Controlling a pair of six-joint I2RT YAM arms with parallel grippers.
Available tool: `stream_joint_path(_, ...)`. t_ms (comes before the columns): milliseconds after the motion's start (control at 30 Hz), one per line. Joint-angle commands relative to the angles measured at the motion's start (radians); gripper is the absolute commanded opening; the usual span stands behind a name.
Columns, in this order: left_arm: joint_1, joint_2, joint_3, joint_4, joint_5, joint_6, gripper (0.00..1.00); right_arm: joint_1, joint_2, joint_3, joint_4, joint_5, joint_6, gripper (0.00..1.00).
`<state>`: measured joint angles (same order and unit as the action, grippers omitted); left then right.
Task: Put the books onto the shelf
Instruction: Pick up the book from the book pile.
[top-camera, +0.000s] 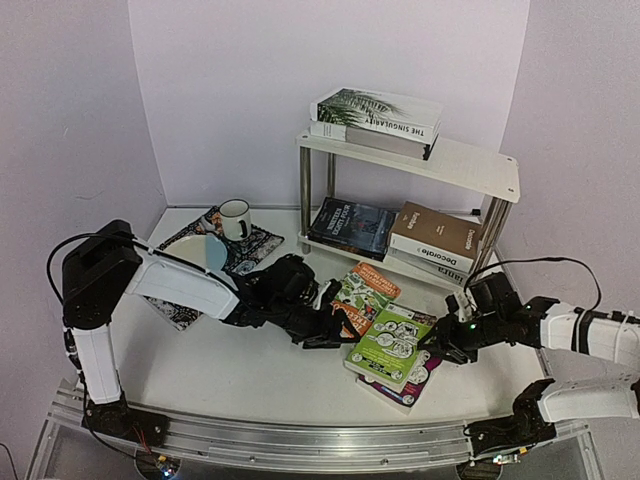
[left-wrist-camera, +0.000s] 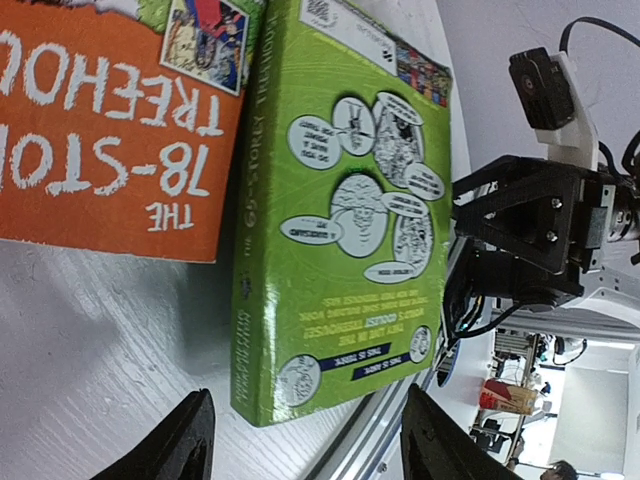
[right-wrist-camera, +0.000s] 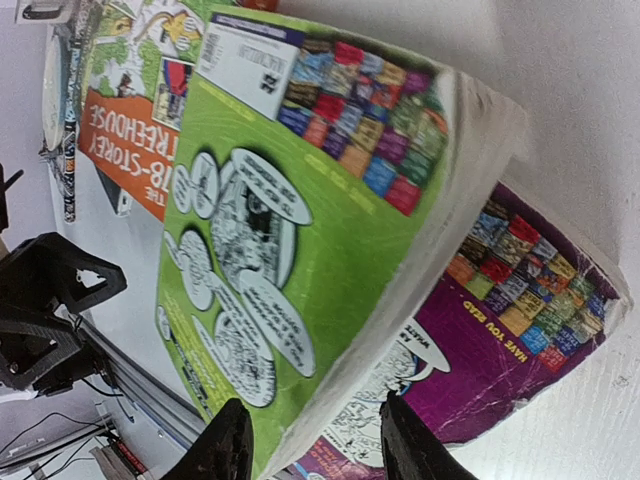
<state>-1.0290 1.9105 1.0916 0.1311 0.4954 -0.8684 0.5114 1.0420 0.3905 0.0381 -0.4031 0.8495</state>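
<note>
Top external view: our left gripper (top-camera: 335, 336) and right gripper (top-camera: 435, 347), both parted and empty, flank the lime green book (top-camera: 388, 345); we should clamp opposite edges squarely before lifting shelfward.

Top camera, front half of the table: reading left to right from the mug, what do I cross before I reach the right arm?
mug → left claw → lime green book → right claw
</note>
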Motion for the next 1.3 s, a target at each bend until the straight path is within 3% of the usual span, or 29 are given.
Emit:
stream_joint_path(0, -0.003, 0.065, 0.036, 0.021, 0.021, -0.001, 0.66, 0.003, 0.023, -0.037, 0.056, -0.018, 0.046, 0.40)
stream_joint_path(233, -0.014, 0.124, 0.062, 0.032, 0.055, -0.020, 0.66, 0.003, 0.100, -0.053, 0.101, -0.038, 0.042, 0.33)
stream_joint_path(367, -0.015, 0.133, 0.063, 0.056, 0.080, -0.036, 0.67, 0.005, 0.119, -0.070, 0.113, -0.037, 0.040, 0.21)
stream_joint_path(600, -0.017, 0.137, 0.043, 0.161, 0.130, -0.097, 0.58, 0.005, 0.116, -0.099, 0.140, -0.037, 0.053, 0.13)
stream_joint_path(833, -0.017, 0.105, 0.031, 0.187, 0.157, -0.136, 0.39, 0.006, 0.108, -0.109, 0.151, -0.051, 0.058, 0.11)
stream_joint_path(1033, -0.017, 0.028, -0.004, 0.206, 0.143, -0.144, 0.15, 0.007, 0.065, -0.128, 0.151, -0.043, 0.069, 0.12)
stream_joint_path(1167, -0.017, -0.012, -0.012, 0.206, 0.138, -0.122, 0.00, 0.009, 0.038, -0.125, 0.148, -0.051, 0.066, 0.19)
stream_joint_path(1267, -0.017, -0.042, -0.016, 0.206, 0.140, -0.094, 0.00, 0.009, 0.002, -0.095, 0.107, -0.052, 0.043, 0.26)
